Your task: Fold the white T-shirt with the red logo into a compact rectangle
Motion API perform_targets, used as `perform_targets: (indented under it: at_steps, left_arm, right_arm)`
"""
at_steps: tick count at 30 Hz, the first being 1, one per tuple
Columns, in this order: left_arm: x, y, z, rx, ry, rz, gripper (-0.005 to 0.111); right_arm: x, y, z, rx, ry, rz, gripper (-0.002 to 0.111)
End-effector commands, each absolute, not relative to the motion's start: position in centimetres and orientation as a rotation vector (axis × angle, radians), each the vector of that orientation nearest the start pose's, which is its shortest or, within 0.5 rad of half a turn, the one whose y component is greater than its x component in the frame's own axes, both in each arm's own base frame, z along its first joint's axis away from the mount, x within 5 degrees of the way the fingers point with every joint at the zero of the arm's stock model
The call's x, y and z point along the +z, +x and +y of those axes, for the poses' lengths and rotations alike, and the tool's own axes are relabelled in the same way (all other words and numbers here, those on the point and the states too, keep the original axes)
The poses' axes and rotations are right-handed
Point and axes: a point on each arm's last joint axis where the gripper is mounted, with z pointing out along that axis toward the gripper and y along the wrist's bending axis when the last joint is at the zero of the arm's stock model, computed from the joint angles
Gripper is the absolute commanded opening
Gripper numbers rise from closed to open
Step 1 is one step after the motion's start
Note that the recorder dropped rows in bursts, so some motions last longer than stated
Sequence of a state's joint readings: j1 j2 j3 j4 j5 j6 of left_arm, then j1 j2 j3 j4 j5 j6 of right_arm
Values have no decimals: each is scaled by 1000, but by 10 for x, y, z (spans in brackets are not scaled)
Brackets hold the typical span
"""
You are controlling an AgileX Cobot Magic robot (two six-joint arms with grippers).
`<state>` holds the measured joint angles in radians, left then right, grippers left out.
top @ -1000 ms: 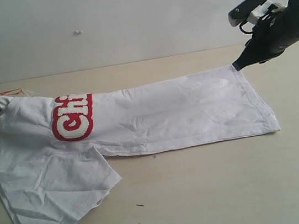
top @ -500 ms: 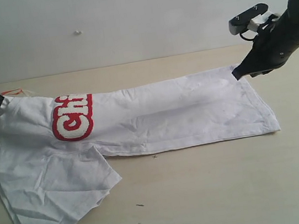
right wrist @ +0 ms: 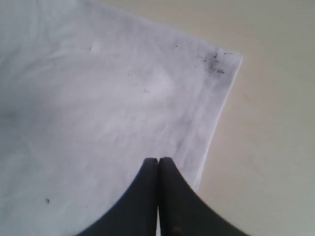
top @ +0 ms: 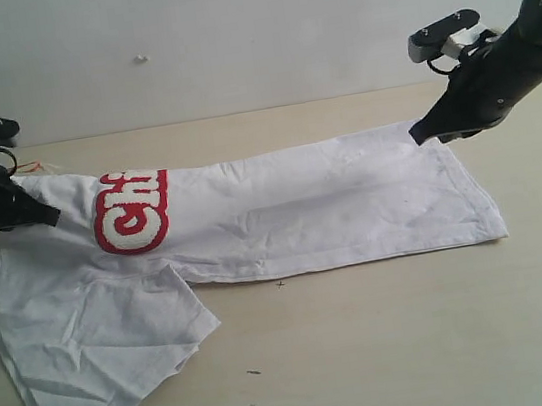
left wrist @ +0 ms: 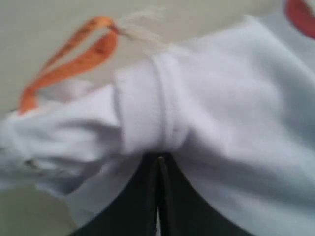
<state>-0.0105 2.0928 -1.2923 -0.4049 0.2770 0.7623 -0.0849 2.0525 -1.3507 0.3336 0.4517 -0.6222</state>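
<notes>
Left claw (left wrist: 157,158): I see it clenched, empty, over tee near collar (left wrist: 165,108).
Right claw (right wrist: 158,160): clenched, tips over hem corner (right wrist: 219,78).

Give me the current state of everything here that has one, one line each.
white T-shirt, partly folded, wrinkled, lying on the table, one sleeve splayed out.
left hand, shut, empty, over bunched cloth near the collar.
right hand, shut at the hem edge near a corner; grip on cloth unclear.
orange neck tag, loose loop sticking out past the collar.
red logo, face up, cut off by the fold.
</notes>
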Motion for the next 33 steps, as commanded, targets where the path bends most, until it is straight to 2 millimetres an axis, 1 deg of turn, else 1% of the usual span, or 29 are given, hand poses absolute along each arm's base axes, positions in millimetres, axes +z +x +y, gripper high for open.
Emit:
perform_targets:
  at_steps: [1, 5, 10, 14, 17, 19, 22, 26, 29, 32, 33]
  left_arm:
    - [112, 445, -3, 75, 325, 2396, 0]
    - [98, 452, 1, 77, 313, 2413, 0]
    - [85, 454, 12, 57, 244, 2455, 0]
    - [82, 451, 22, 36, 219, 2502, 0]
    - [80, 446, 27, 5, 216, 2554, 0]
    - [78, 444, 28, -6, 245, 2581, 0]
    - [78, 442, 27, -3, 304, 2597, 0]
    - [89, 443, 26, -3, 301, 2576, 0]
    - [107, 443, 26, 3, 301, 2540, 0]
    - [128, 443, 24, 7, 303, 2500, 0]
    - [131, 443, 22, 6, 312, 2495, 0]
  right_arm:
    - [124, 436, -24, 65, -367, 2627, 0]
    - [109, 443, -23, 114, -389, 2690, 0]
    - [107, 448, -24, 112, -377, 2684, 0]
    - [105, 448, -24, 109, -375, 2683, 0]
    - [93, 447, -24, 119, -368, 2712, 0]
    - [87, 446, -24, 127, -369, 2731, 0]
    - [86, 447, -24, 125, -367, 2729, 0]
    - [94, 448, -24, 112, -368, 2706, 0]
    - [104, 449, -25, 95, -363, 2673, 0]
    - [106, 450, -25, 95, -333, 2666, 0]
    - [106, 450, -25, 95, -333, 2666, 0]
